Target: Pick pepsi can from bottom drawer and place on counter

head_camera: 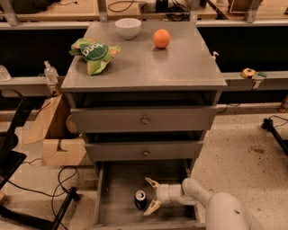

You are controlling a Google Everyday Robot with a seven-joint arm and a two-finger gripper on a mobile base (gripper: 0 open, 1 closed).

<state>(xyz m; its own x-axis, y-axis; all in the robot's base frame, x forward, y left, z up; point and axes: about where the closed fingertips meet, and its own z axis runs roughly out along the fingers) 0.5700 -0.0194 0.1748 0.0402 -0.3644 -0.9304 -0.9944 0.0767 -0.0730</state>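
- Grey cabinet in a cluttered workshop fills my view, its counter [148, 63] carrying a white bowl [128, 27], an orange fruit [162, 38] and a green snack bag [93, 52]; the pale bench [135, 5] runs behind it.
- Both upper drawer fronts are pushed in, and the bottom drawer [118, 179] is pulled out with its floor exposed.
- Inside it the pepsi can [141, 199] stands upright toward the front, silver lid up.
- My pincer [151, 196] is low in the drawer, reaching in from the right, spread wide, one finger behind the can and one in front of it; it grips nothing yet.
- I judge the step in hand to be the final approach before closing.
- To do it well, I would ease left until the can sits deep between the fingers, keeping them level and off the drawer floor.
- I would close on the can's mid-body, not near the lid, so it neither tips nor slips.
- Lifting calls for care under the drawer front above; I would draw outward first, then rise toward the free part of the counter.
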